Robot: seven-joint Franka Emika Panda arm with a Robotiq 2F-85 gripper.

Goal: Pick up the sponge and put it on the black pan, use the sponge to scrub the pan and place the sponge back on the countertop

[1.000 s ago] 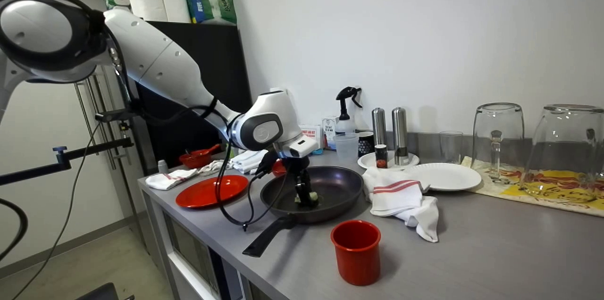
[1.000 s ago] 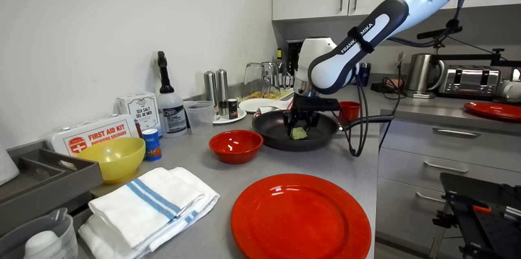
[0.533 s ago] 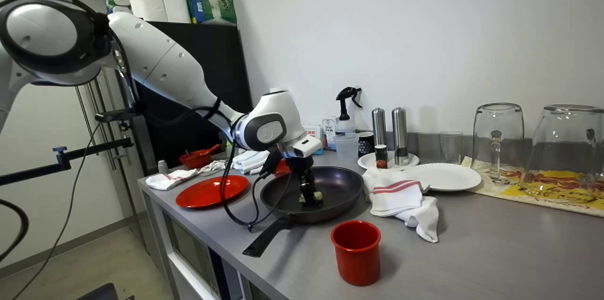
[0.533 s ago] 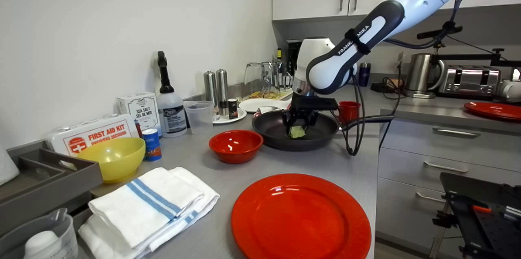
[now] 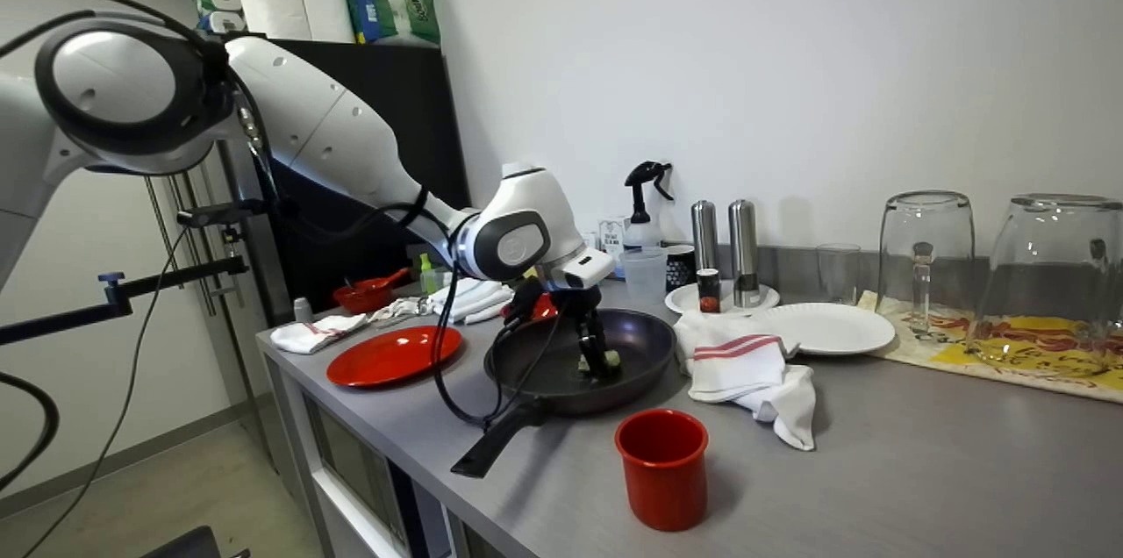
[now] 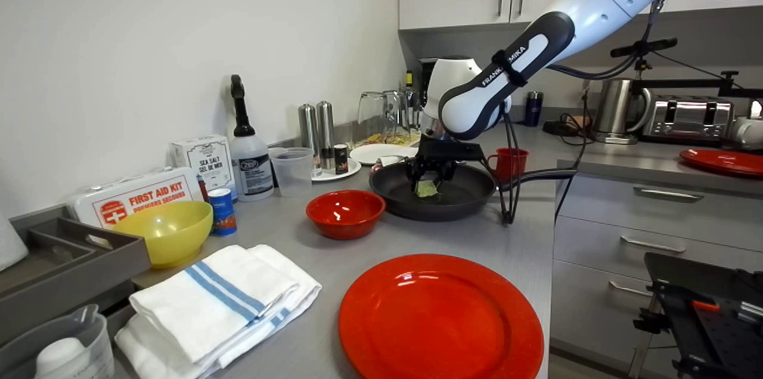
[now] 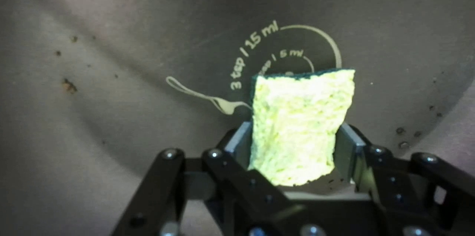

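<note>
Gripping sponge inside hand

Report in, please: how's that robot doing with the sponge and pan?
Gripper shut on sponge. Sponge inside black pan. Nothing seen blocking it; dark specks on pan floor.
</note>
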